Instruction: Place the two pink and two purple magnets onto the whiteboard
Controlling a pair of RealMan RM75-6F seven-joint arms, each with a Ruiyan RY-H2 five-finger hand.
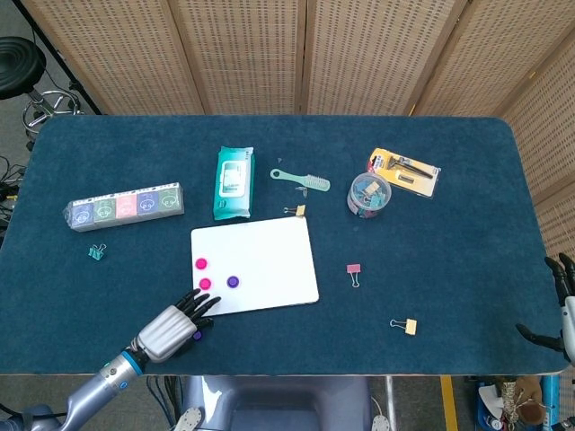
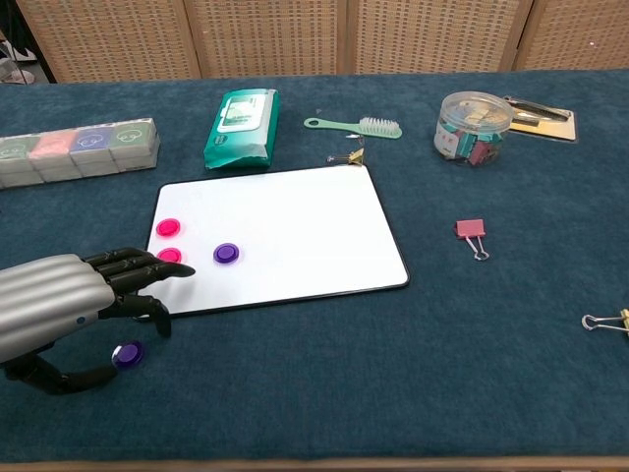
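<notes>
The left hand [image 2: 59,315] hovered low over the blue felt counter [image 2: 393,383], just off the near-left corner of the white rectangular whiteboard [image 2: 295,221]. Its dark fingers [image 2: 138,270] were stretched forward and slightly apart, holding nothing; the tips reached over the board's near-left edge, close to the nearer round pink magnet [image 2: 169,256]. Whether they touched the board could not be told. The thumb curled underneath, its tip just beside the round purple magnet [image 2: 125,354] lying on the counter, off the board and below the fingers. Beyond the fingertips, the second pink magnet [image 2: 168,227] sat on the board, and to their right lay the other purple magnet [image 2: 227,253], also on the board.

In the head view the right hand [image 1: 559,305] showed only at the far right counter edge, dark fingers apart, gripping nothing.
</notes>
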